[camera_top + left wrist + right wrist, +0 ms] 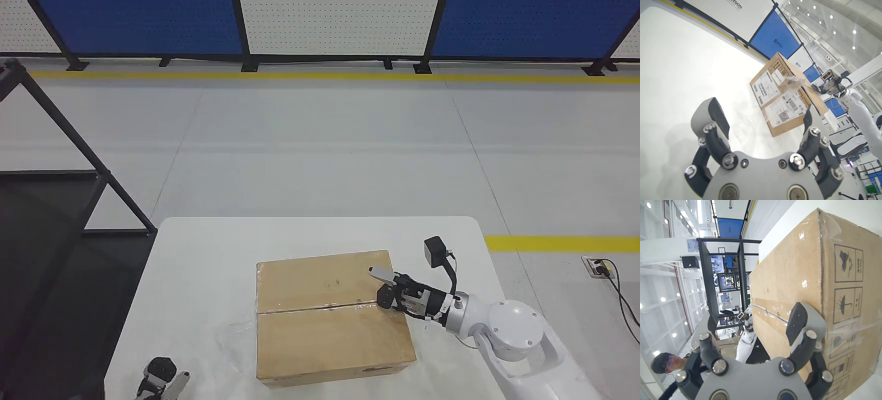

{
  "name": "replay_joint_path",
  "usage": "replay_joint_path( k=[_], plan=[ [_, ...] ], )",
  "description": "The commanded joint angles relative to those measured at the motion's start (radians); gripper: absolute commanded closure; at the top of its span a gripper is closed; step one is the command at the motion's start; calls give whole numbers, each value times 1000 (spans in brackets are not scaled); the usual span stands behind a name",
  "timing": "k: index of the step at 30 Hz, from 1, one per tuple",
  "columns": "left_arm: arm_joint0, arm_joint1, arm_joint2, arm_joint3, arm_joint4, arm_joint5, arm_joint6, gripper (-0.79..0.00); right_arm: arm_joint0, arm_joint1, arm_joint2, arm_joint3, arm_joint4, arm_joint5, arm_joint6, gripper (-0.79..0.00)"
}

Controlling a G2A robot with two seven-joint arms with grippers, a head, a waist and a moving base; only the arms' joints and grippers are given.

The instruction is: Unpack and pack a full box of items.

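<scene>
Smooth white table (200, 260) bears a taped rectangular cardboard box (330, 320); both arms' rubber-padded jaws gape wide, empty

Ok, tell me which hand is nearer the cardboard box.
Right. The right hand is at the box, by its seam; the left hand is off near the table corner.

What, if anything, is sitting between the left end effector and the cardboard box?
Nothing visible. Bare white table lies between the open left end effector and the closed brown cardboard box. Loose clear plastic film hangs off the box's facing side.
</scene>
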Motion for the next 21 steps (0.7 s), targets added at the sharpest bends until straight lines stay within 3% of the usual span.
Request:
replay_joint_path(
  k=[1,7,12,18,21],
  plan=[
    [-1,0,2,-1,-5,5,-7,-785,0,0,0,0,0,0,0,-785],
    [-32,8,15,-42,165,3,-64,-785,0,0,0,0,0,0,0,-785],
    [-32,17,0,-87,419,-13,-56,-785,0,0,0,0,0,0,0,-785],
    [-36,27,9,-105,555,-86,-45,-785,0,0,0,0,0,0,0,-785],
    [-42,24,26,-85,533,-74,2,-785,0,0,0,0,0,0,0,-785]
  ],
)
